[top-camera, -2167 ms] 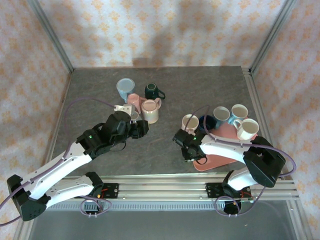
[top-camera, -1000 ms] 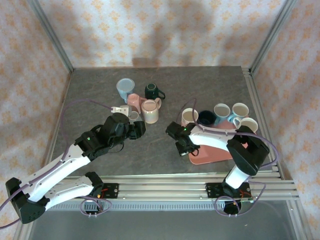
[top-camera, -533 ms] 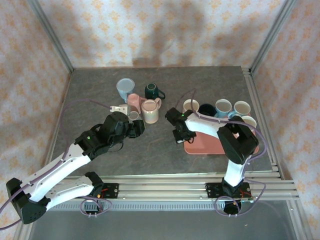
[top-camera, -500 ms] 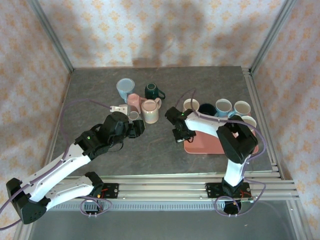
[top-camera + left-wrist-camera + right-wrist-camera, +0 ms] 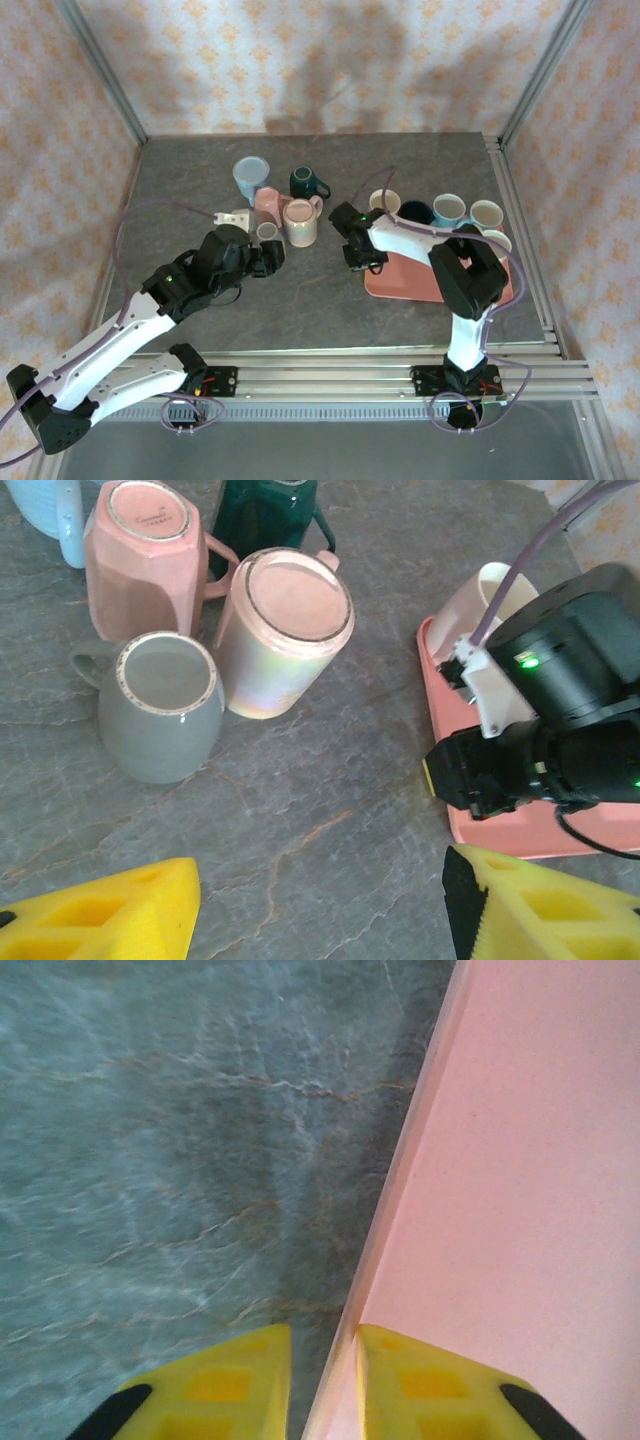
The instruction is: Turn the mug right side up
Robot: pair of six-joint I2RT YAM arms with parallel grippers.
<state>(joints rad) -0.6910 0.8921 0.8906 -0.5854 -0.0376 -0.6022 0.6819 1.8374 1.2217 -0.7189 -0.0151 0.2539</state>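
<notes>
Left gripper (image 5: 320,908) hung open near the inverted grey ceramic mug (image 5: 160,715), not yet righted. Right gripper (image 5: 323,1380) straddled the flat pink plastic tray (image 5: 500,1210) rim; grip indeterminate.

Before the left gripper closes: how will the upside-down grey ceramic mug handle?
The grey ceramic mug looks glossy, so probably slippery to grip. Rigid: likely heavy for its size, chip-prone. Resting on its wide rim, it should slide rather than tip.

Bright, even light from above. Soft shadows lie on the back wall (image 5: 330,70). Right wrist view slightly blurred; left wrist view sharp.
</notes>
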